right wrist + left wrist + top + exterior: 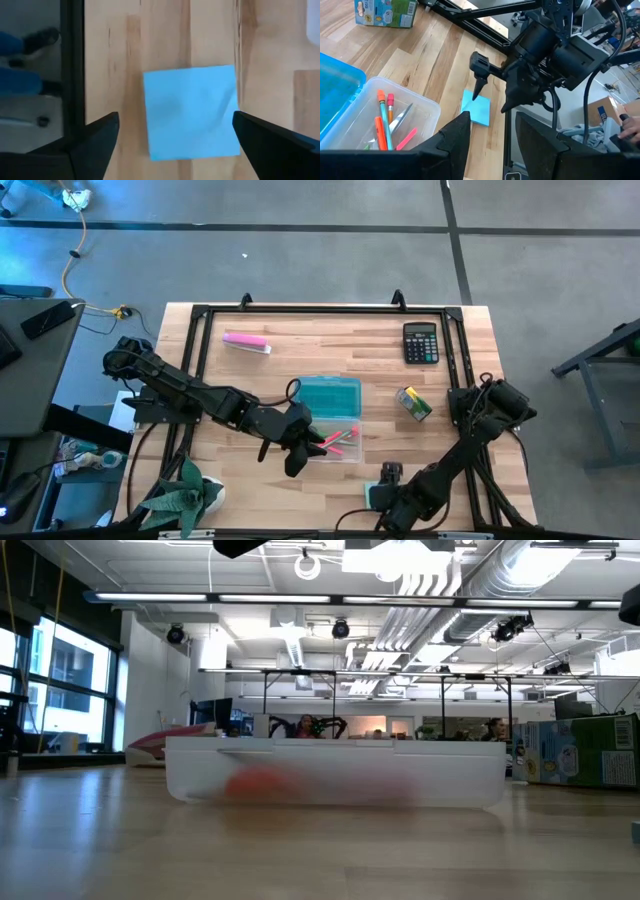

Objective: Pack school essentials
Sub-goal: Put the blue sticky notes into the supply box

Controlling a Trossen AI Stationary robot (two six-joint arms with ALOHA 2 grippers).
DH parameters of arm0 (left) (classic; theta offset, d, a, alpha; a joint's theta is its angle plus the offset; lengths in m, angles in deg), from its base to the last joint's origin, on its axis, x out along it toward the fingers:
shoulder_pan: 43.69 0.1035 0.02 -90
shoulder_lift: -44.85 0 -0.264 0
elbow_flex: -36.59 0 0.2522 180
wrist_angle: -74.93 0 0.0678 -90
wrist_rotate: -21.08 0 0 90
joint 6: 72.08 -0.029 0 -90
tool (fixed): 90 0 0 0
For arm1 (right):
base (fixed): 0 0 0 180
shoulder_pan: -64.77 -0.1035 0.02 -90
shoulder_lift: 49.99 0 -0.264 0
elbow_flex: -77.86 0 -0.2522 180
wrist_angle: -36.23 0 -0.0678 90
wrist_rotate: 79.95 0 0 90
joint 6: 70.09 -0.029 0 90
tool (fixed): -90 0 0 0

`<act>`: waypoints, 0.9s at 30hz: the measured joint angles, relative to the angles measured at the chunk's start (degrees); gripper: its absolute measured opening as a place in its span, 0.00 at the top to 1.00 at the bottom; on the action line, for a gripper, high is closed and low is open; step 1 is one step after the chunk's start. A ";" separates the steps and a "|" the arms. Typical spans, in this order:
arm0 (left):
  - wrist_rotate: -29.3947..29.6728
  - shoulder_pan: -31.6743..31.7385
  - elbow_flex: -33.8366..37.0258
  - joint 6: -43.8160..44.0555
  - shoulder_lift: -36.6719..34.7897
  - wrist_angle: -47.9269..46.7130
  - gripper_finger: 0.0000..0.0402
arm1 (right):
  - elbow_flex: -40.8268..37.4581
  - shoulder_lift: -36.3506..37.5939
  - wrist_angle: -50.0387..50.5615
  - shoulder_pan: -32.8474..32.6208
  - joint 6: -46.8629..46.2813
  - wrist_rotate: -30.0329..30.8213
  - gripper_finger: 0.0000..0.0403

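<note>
A black calculator (421,343) lies flat near the far right corner of the wooden surface (330,350), its keys facing up. A pink-and-white bar (246,342) lies toward the far left corner, well apart from the calculator. A black metal frame (320,309) runs along the far edge and down both sides. At the near left corner, a green leafy plant (183,498) overhangs the edge. Beyond the left edge, a yellow cable (72,270) trails across the grey floor (300,260).
</note>
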 joint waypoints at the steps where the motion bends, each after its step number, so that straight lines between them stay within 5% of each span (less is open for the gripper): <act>1: 0.00 0.00 0.00 0.00 0.00 0.00 0.64 | 0.00 0.00 0.43 0.00 1.07 -0.01 0.04; 27: -0.02 0.02 0.02 0.00 -0.01 0.00 0.64 | -1.86 -3.05 -0.05 1.19 5.14 -0.14 0.01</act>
